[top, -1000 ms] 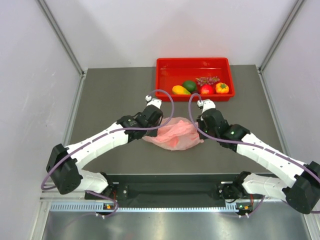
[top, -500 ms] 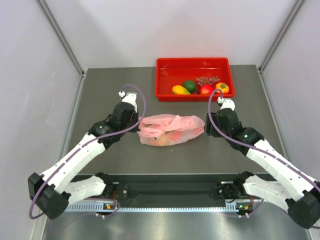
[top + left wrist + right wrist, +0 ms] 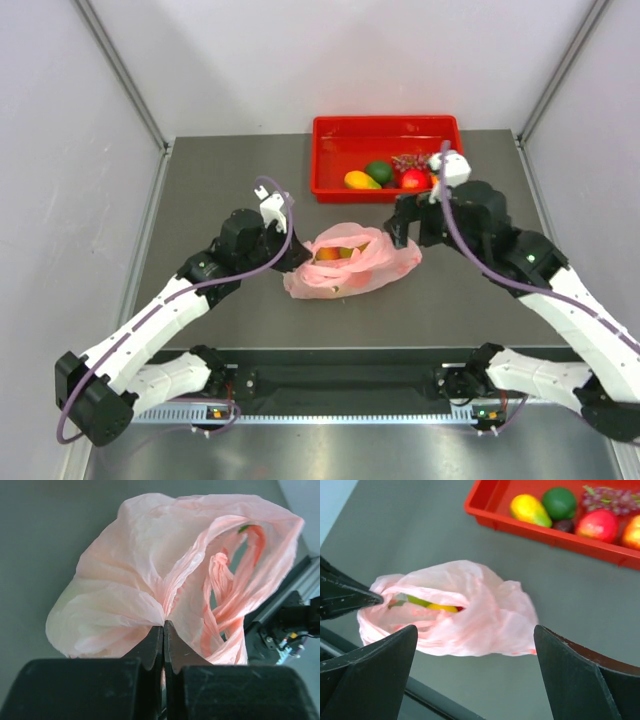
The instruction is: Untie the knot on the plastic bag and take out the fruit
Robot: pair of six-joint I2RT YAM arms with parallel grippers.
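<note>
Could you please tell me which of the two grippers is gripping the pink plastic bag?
The left gripper: its black jaws are pinched shut on a fold of the translucent pink plastic bag, while the right gripper stands wide open, holding nothing.

No writing, label, brand or number can be read on the plastic bag (image 3: 352,264), the red tray (image 3: 385,120) or the bench (image 3: 215,185).

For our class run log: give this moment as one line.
left jaws: shut on plastic bag | right jaws: open, empty, by bag | fruit: inside bag
</note>
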